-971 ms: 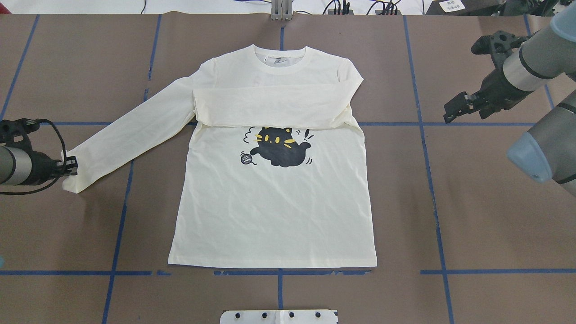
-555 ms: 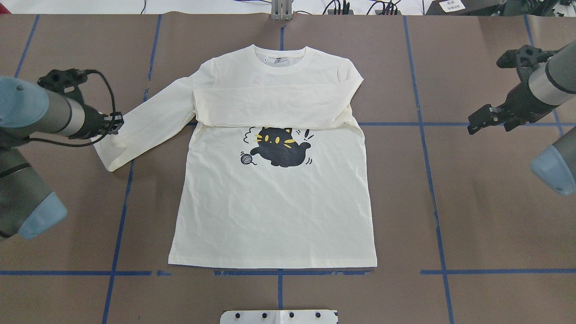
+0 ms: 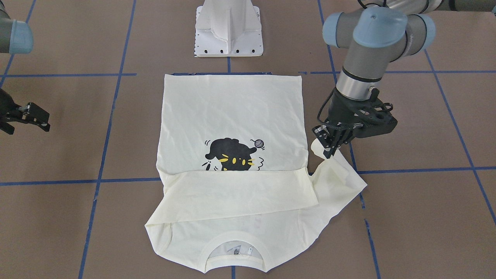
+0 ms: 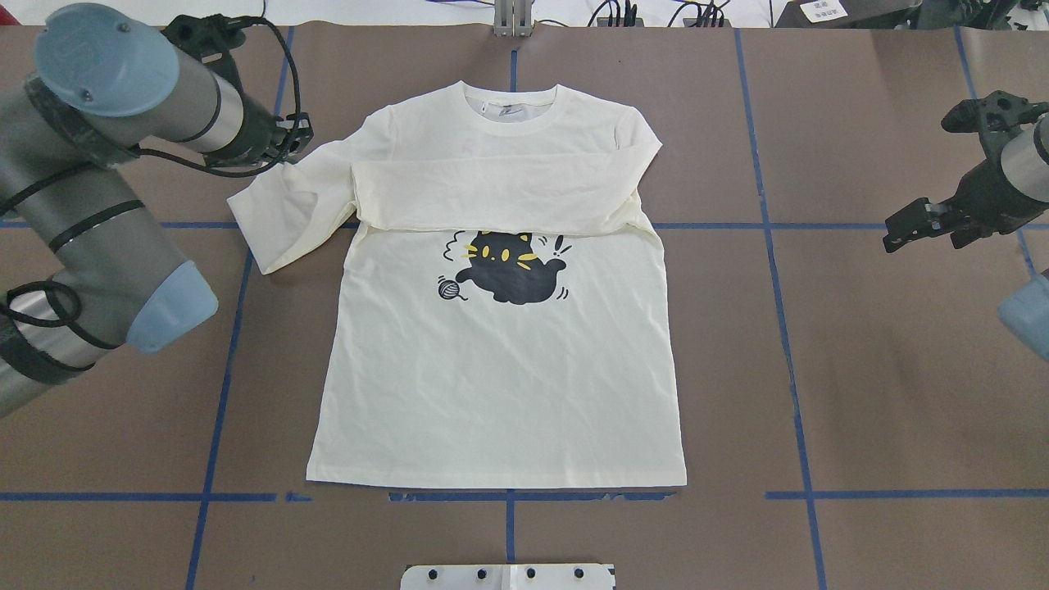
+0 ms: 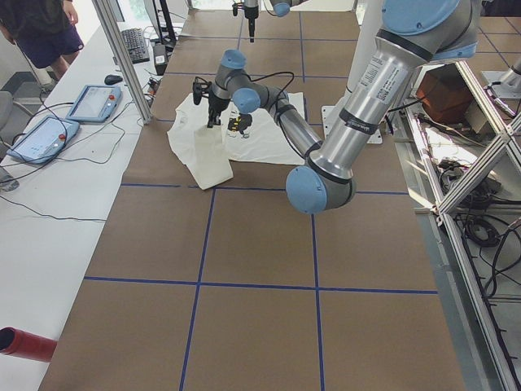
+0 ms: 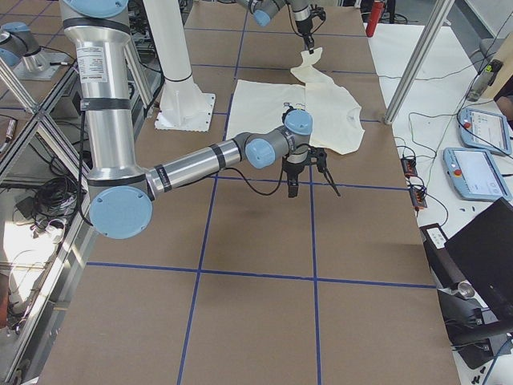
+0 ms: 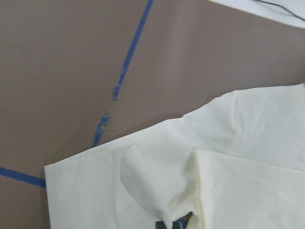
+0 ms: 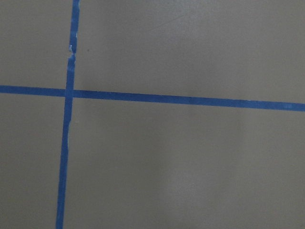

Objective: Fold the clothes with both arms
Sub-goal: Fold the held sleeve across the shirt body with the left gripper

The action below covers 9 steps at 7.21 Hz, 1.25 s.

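Observation:
The cream long-sleeved T-shirt (image 4: 492, 385) lies flat with the black cat print up and the collar at the far side. It also shows in the front-facing view (image 3: 232, 108). One sleeve (image 4: 492, 201) lies folded across the chest. My left gripper (image 4: 299, 139) is shut on the cuff of the other sleeve (image 4: 279, 213) and holds it raised near the shoulder, so the sleeve bends back on itself. The left wrist view shows the pinched cuff (image 7: 143, 186). My right gripper (image 4: 901, 225) is open and empty, well to the right of the shirt above bare table.
The brown table (image 4: 819, 369) carries a grid of blue tape lines (image 4: 787, 328). The white pedestal base (image 3: 228, 31) stands just in front of the shirt's hem. A side bench with tablets (image 5: 89, 102) and a metal frame post (image 5: 122, 57) borders the far edge.
My left gripper has carried the sleeve cuff from the outer left up and inward to the shoulder, doubling the sleeve. My right arm has drawn back to the right.

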Each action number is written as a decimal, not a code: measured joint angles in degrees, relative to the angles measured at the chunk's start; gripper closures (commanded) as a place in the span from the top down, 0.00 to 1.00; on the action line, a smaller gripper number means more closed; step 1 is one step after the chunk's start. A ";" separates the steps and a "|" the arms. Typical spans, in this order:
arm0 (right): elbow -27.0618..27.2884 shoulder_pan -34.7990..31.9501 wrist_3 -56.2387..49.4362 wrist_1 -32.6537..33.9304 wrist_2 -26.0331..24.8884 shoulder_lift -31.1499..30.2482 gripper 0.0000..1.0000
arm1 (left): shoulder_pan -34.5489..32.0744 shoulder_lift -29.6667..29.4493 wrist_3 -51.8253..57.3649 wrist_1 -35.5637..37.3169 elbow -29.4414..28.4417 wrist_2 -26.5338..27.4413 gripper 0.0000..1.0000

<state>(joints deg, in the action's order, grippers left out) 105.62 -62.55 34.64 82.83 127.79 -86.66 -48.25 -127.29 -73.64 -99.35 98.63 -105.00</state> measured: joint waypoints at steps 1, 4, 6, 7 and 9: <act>0.01 -0.26 -0.02 0.03 0.02 -0.15 1.00 | 0.07 -6.37 -0.26 -0.76 -3.60 -1.18 0.00; -0.18 -0.52 -0.01 0.05 0.03 -0.13 1.00 | 2.20 -18.09 -4.48 -12.63 -18.63 -3.35 0.00; -0.16 -0.58 0.01 0.05 0.09 -0.10 1.00 | 4.33 -22.13 -6.76 -17.34 -26.00 -3.23 0.00; -0.13 -0.61 0.09 0.06 0.14 -0.09 1.00 | 5.05 -25.12 -8.05 -19.43 -30.32 -3.13 0.00; -0.13 -0.63 0.32 0.05 0.18 -0.09 1.00 | 7.29 -27.92 -9.96 -24.00 -36.12 -2.21 0.00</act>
<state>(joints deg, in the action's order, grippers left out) 105.48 -63.19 34.97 82.88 127.96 -86.75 -40.96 -155.21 -83.59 -123.35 62.51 -107.21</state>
